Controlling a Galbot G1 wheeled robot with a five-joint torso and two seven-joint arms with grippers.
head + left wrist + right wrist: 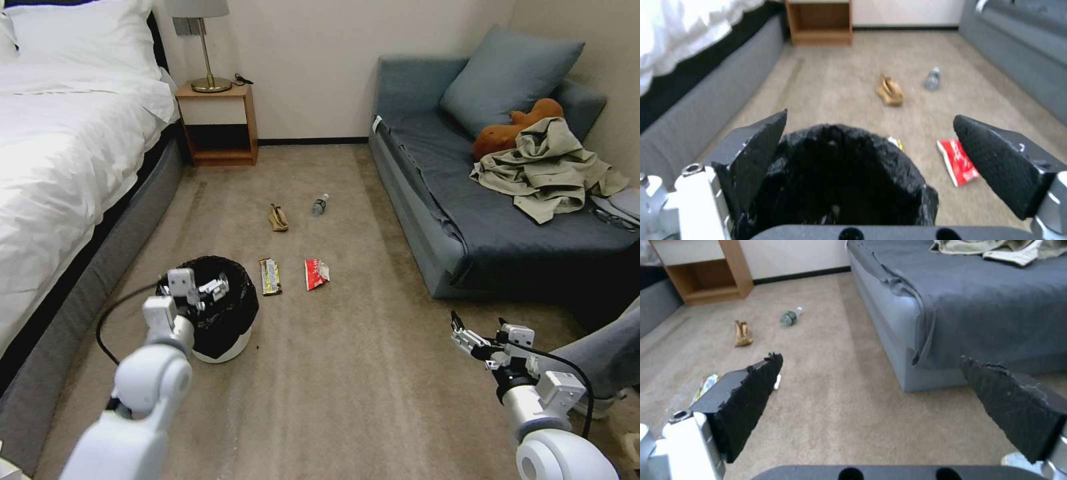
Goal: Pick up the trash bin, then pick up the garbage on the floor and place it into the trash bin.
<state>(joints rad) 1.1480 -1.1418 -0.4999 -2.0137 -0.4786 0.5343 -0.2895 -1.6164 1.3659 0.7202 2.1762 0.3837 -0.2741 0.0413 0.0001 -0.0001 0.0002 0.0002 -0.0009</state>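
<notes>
The trash bin [230, 317], white with a black bag over its rim, stands on the carpet beside the bed. My left gripper [199, 285] hangs open over its near rim. In the left wrist view the bin's mouth [835, 173] lies between and below the spread fingers [758, 156]. The garbage lies beyond the bin: a brown-gold bar wrapper [270, 277], a red-and-white wrapper [316, 273], a tan paper bag [278, 218] and a small bottle [321, 205]. My right gripper [480, 325] is open above bare carpet near the sofa, holding nothing.
A white bed [60, 153] with a grey base runs along the left. A wooden nightstand [217, 123] with a lamp stands at the back wall. A blue sofa [467, 220] with a pillow and clothes lines the right. Open carpet lies between them.
</notes>
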